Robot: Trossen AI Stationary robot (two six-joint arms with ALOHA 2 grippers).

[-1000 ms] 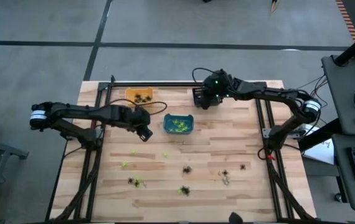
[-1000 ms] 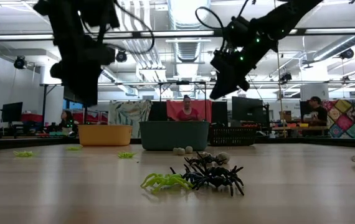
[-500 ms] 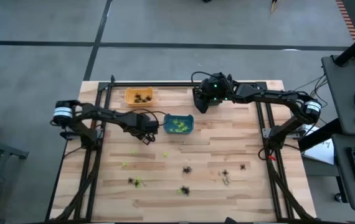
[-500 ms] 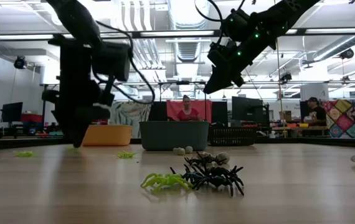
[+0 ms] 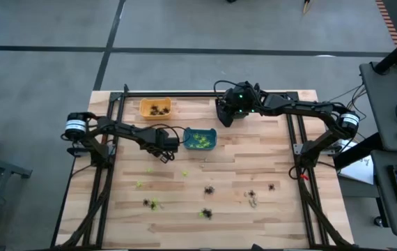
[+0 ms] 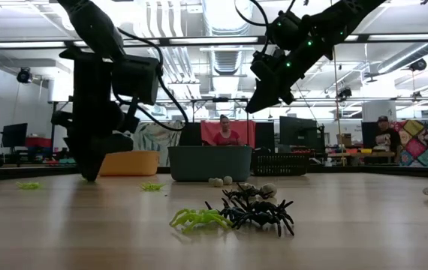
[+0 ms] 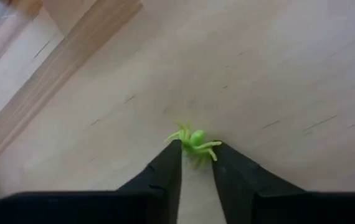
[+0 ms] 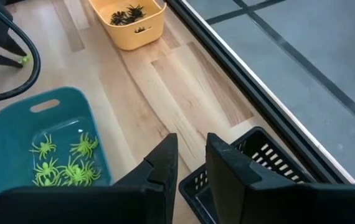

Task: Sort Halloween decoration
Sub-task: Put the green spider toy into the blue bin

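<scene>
The Halloween decoration is tiny plastic spiders, lime green, dark and pale, scattered over the wooden table (image 5: 240, 167). My left gripper (image 7: 196, 148) points steeply down at the table, left of the teal bin (image 5: 200, 139), closing on a lime green spider (image 7: 195, 140). In the low view its tips (image 6: 90, 177) reach the tabletop. My right gripper (image 8: 191, 155) hangs high above the black basket (image 8: 252, 163) at the far edge. A narrow gap shows between its fingers, with nothing in it. My left gripper has the green spider's body (image 7: 196, 144) between its two fingertips, not yet pinched, only at their free ends. The fingers come from above, slanting steeply down. The spider lies on the table, its legs (image 7: 179, 133) spread out beyond the tips.
The orange bin (image 5: 155, 107) holds dark spiders. The teal bin (image 8: 40, 143) holds green ones. Loose spiders lie toward the near edge: green (image 5: 140, 185), dark (image 5: 209, 189), pale (image 5: 253, 203). A green and dark clump (image 6: 233, 214) lies right before the low camera.
My left gripper has come down from well above the table to the tabletop, left of the teal bin. It has tipped to point more steeply down onto a green spider. The spider has stayed on the table.
</scene>
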